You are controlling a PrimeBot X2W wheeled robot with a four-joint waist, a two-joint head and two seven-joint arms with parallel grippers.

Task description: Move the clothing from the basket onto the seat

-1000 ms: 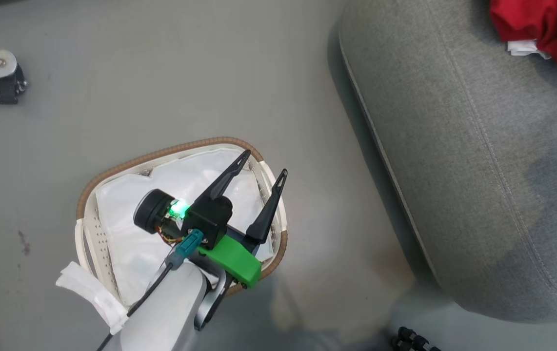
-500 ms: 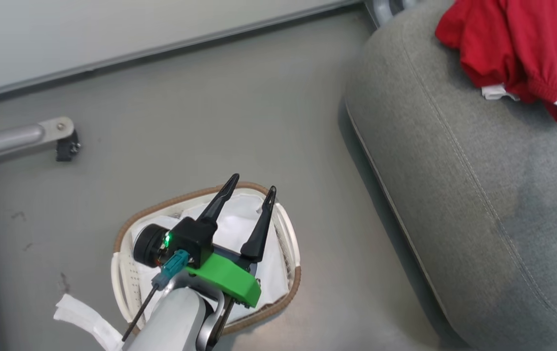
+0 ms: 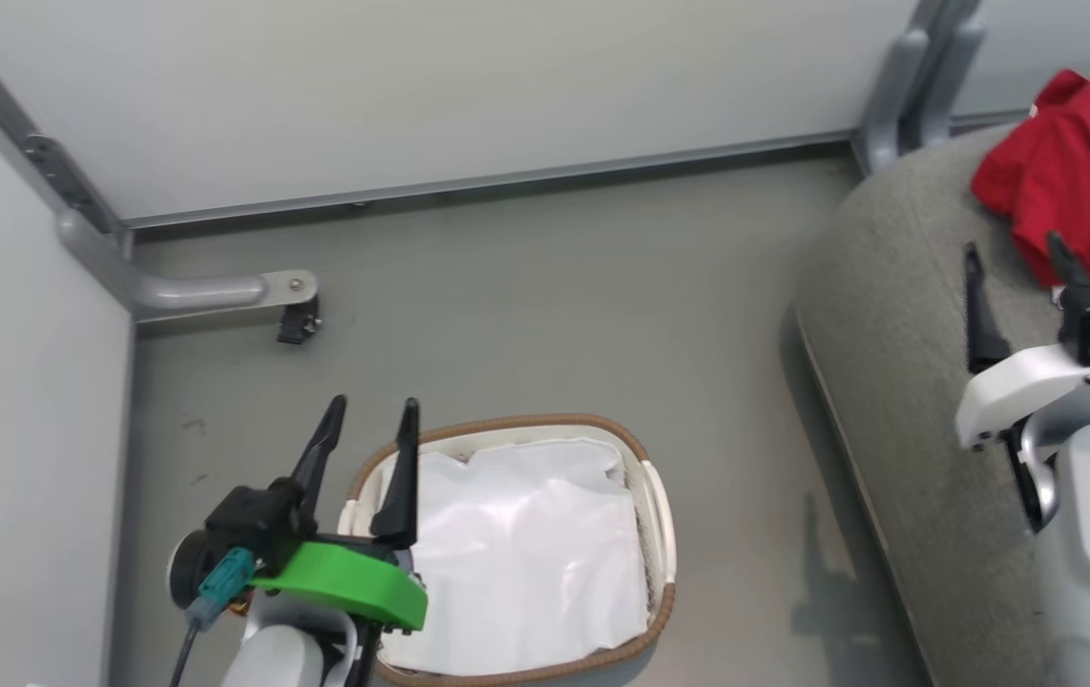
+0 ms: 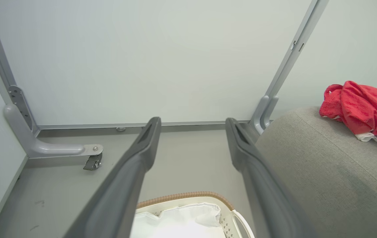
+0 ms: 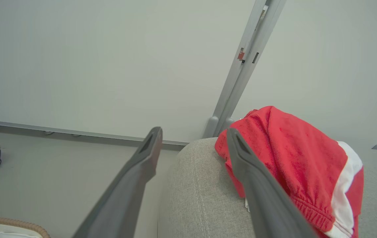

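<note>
The clothing (image 3: 1079,162), bright red with a white stripe, lies bunched on the seat (image 3: 889,343), a light grey sofa at the right. It also shows as the red clothing (image 5: 287,158) just past my right gripper (image 5: 194,132), which is open and empty. In the head view my right gripper (image 3: 1013,248) hovers over the seat, just short of the red fabric. The basket (image 3: 526,422) stands on the floor with a white liner inside. My left gripper (image 3: 373,410) is open and empty above the basket's left rim. The left wrist view shows the left gripper (image 4: 192,122), the basket (image 4: 188,195), the seat (image 4: 324,165) and the clothing (image 4: 360,109).
Pale wall panels close off the back and left. A grey metal foot with a small caster (image 3: 297,324) juts out over the floor at the back left. A grey upright post (image 3: 917,86) stands behind the seat's corner. Grey floor lies between the basket and the seat.
The head camera has swung up and shifted. Relative to the basket, my left gripper has gone from over its middle to its left rim. My right gripper has come into view over the seat.
</note>
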